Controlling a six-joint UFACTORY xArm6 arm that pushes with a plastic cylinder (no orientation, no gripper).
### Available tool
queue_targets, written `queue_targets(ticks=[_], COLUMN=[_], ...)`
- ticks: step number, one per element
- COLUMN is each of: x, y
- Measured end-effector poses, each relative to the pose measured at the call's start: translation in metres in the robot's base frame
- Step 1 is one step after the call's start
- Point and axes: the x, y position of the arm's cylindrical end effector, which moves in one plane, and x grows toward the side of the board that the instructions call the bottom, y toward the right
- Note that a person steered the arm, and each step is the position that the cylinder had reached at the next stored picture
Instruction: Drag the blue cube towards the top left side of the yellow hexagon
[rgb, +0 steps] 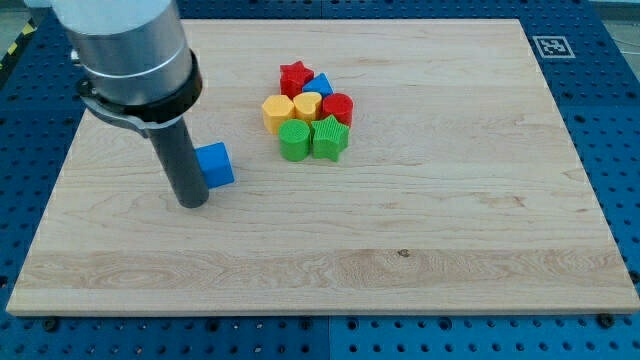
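The blue cube (215, 164) lies on the wooden board, left of the middle. My tip (192, 202) stands just left of and slightly below the cube, touching or almost touching its left side. The yellow hexagon (277, 111) sits to the cube's upper right, at the left edge of a tight cluster of blocks. The rod's thick dark shaft hides a little of the board behind it.
The cluster holds a red star (295, 75), a second blue block (321, 84), a yellow heart (307, 103), a red block (338, 107), a green cylinder (295, 141) and a green star (329, 137). The board's left edge (60, 180) is well to the left of my tip.
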Motion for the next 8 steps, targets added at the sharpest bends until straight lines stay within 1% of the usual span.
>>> queue_targets(ticks=[4,5,6,7,8], x=[-0.006,-0.030,-0.040,-0.028,-0.002], y=[-0.001,-0.001,-0.001,0.003,0.024])
